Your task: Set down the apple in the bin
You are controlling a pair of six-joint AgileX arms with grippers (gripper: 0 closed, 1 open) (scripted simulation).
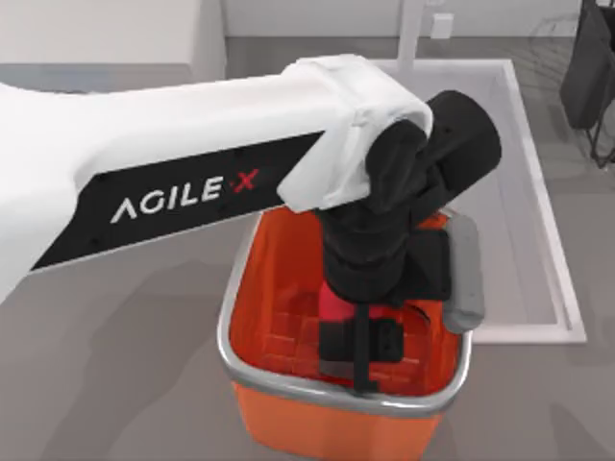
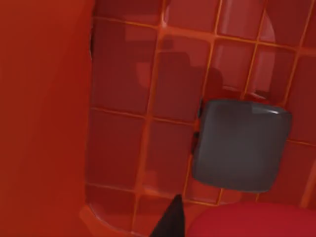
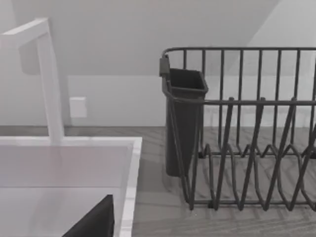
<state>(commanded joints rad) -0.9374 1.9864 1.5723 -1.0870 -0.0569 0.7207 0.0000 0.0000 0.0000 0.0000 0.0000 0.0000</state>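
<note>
Left gripper (image 1: pixel 357 357): lowered inside the bin, pointing down at the floor; fingers closed on the apple, red fruit visible between them in the top view.
Left arm: white link with black panel marked "AGILE X", reaching from the top view's left across to the bin; black wrist section directly above the bin's opening.
Apple (image 1: pixel 334 305): small, red, held in the left gripper, within the bin's walls and below the rim; whether touching the floor cannot be told. Lower edge of left wrist view shows its red curve (image 2: pixel 252 221) beside a black fingertip (image 2: pixel 170 223).
Bin (image 1: pixel 252 279): bright orange, square with rounded corners, silver-grey rim; stands on the worktop at lower centre of the top view, touching or just beside the sink basin's near edge.
Bin floor (image 2: pixel 168 148): gridded orange squares; dark grey square (image 2: pixel 240 144) set on the grid, close to the apple.
Sink basin (image 1: pixel 538 221): white, rectangular, behind and right of the bin; white faucet (image 3: pixel 49 84) at its far edge.
Dish rack (image 3: pixel 247 148): dark wire, on the worktop right of the sink basin, with a dark cutlery cup (image 3: pixel 183 118) hung on its near corner.
Right gripper: a dark part (image 3: pixel 94 222) at the right wrist view's lower edge over the sink basin; finger state cannot be told.
Worktop (image 1: pixel 106 365): grey.
</note>
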